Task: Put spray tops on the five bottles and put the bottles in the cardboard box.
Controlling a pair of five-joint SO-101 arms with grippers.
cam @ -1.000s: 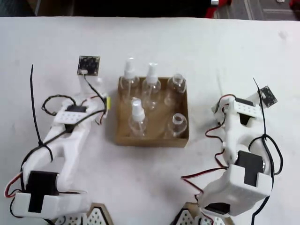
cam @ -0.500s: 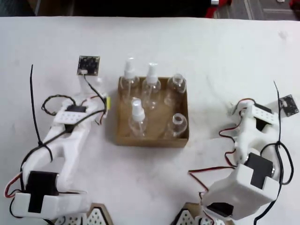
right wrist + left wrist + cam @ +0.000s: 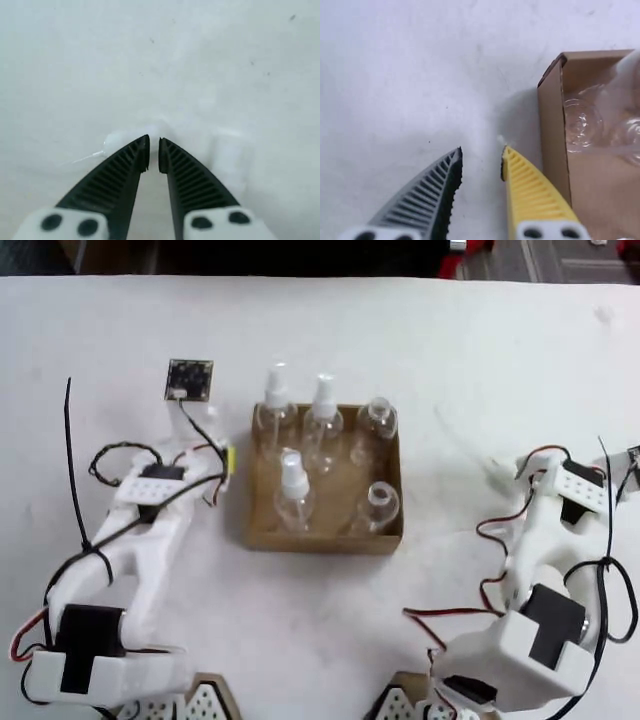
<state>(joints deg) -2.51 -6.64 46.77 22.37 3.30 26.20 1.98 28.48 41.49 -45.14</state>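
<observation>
The cardboard box [image 3: 325,540] sat on the white table [image 3: 450,330] between the 2 arms, with all 5 clear bottles inside it. 3 carried white spray tops: the back-left bottle [image 3: 276,415], the back-middle bottle [image 3: 323,425] and the front-left bottle [image 3: 293,495]. The back-right bottle [image 3: 375,430] and the front-right bottle [image 3: 377,505] had bare, open necks.

The left arm [image 3: 150,510] lay beside the box. The left jaws, 1 grey and 1 yellow, were spread apart over bare table with nothing between them, the yellow one just beside the box's outer wall.

The right arm [image 3: 545,540] was well apart from the box. The right jaws, both black, were pressed almost together, only a thin slit between the tips, pinching nothing. A loose spray top [image 3: 117,140] lay on the table just beyond those tips, its thin tube trailing out. A second white piece [image 3: 227,152], too blurred to identify, lay near.
</observation>
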